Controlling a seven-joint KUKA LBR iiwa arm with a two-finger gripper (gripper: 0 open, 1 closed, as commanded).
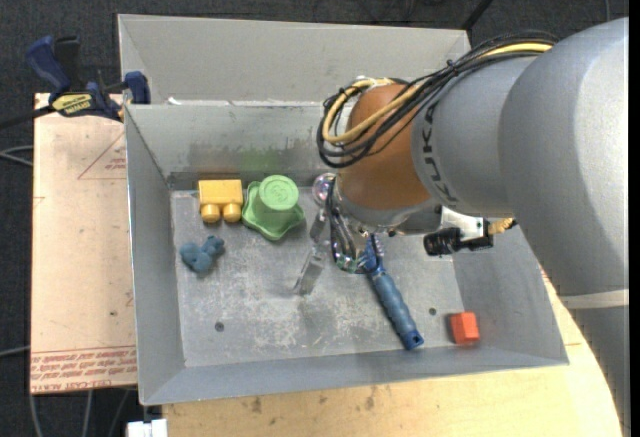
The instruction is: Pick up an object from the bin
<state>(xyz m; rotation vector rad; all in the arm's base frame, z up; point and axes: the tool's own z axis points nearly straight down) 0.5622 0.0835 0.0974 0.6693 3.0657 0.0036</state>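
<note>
Starting at your left: a small blue figure (pixel 202 255), a yellow block (pixel 220 197) and a green cup-shaped piece (pixel 273 207) sit by the bin's (pixel 150 225) back wall. Mid-bin, your claw (pixel 333 255) is down at the top end of the blue-handled tool (pixel 392 302). I can't tell how wide it's open or whether it has hold. Far right, an orange cube (pixel 463 327).

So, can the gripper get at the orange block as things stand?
Probably yes. The orange block lies alone on the bare floor of the bin, apart from the blue-handled tool, and the gripper hangs nearby.
</note>
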